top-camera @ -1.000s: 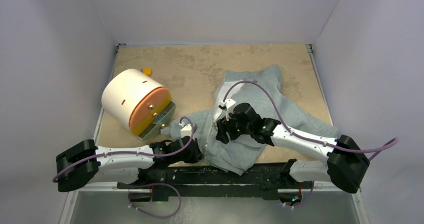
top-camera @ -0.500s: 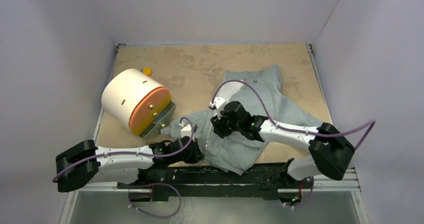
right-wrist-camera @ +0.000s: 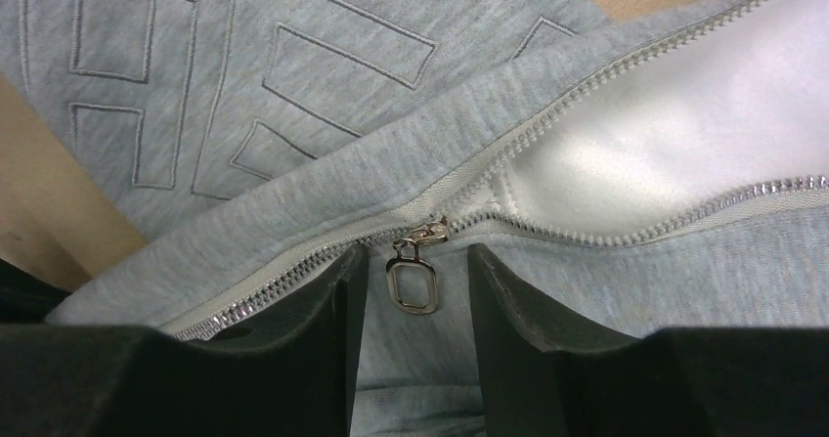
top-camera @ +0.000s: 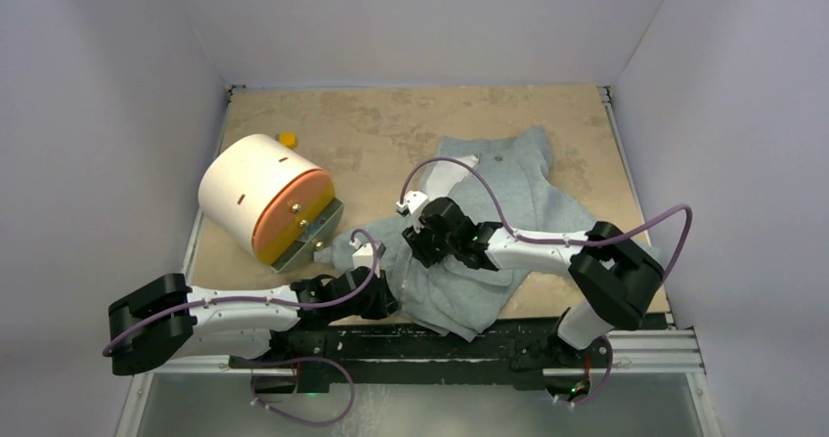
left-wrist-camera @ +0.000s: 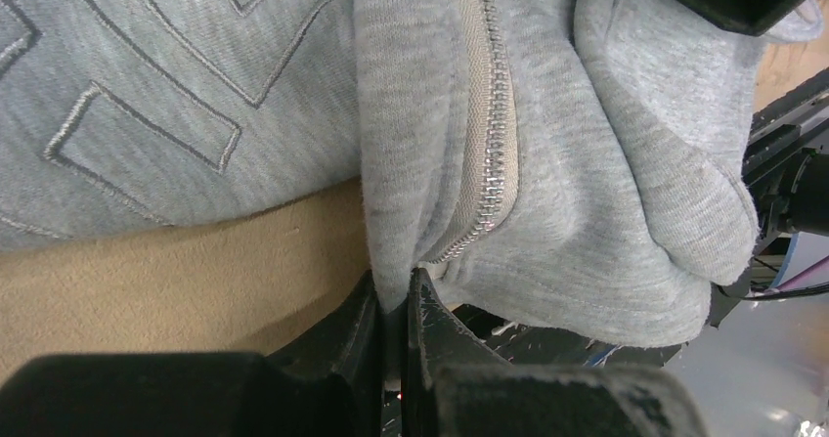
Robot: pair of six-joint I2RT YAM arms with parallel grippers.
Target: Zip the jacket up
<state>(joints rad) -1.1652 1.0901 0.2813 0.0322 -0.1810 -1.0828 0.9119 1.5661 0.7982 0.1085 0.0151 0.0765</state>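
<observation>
Jacket: the jacket (top-camera: 508, 178) lies rumpled on the desk (top-camera: 371, 134), spread under both pincers.
Left pincer: the left pincer (left-wrist-camera: 393, 310) is pressed together on the jacket's bottom hem, right at the foot of the zipper, with the closed teeth running away from its tips.
Right pincer: the right pincer (right-wrist-camera: 415, 261) is spread, its fingers on either side of the zipper pull (right-wrist-camera: 412, 287) and touching neither it nor the slider.
Just changed: over the last second the right pincer came down over the zipper pull, its elbow swinging inward; the left pincer has not moved.
Meaning: the pull now hangs squarely between the spread fingers, so closing on it looks to be the next step.
Progress: only a short run is zipped; beyond the slider the teeth part over white lining.
</observation>
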